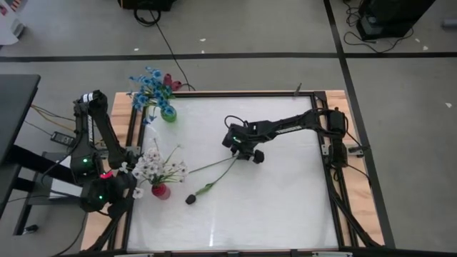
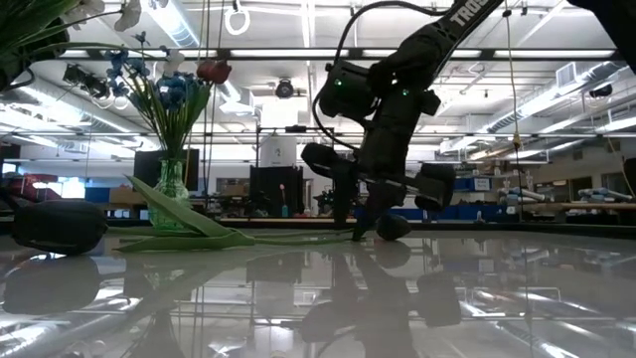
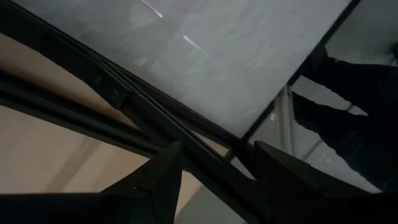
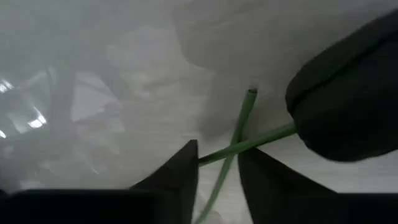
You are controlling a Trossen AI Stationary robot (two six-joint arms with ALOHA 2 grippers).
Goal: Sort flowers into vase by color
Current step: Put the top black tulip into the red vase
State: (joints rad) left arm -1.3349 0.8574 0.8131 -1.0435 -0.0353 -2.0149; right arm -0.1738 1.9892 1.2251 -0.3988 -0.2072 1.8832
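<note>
Two green flower stems lie on the white table and cross near the bare end of one and the dark head of the other. One of them ends in a dark head (image 1: 191, 199) nearer the front, which the low view shows lying at the left (image 2: 60, 224). My right gripper (image 4: 219, 163) points steeply down at mid-table (image 1: 243, 154), open, one finger on each side of the crossing. A green vase (image 1: 168, 113) holds blue flowers and a red vase (image 1: 161, 190) holds white ones. My left gripper (image 3: 217, 180) waits open over the table's left frame (image 1: 114, 203). My right gripper comes down from above at a slant, its fingertips (image 4: 186, 165) standing on either side of the crossing of the two stems, close to the bare end of one and the dark head of the other. Whether the fingers touch the stems I cannot tell. Both stems lie flat on the table.
Both vases stand along the table's left side, the green one at the far corner, the red one near my left arm. A long leaf (image 2: 189, 214) sticks up from a lying stem. A black frame (image 1: 325, 96) borders the table.
</note>
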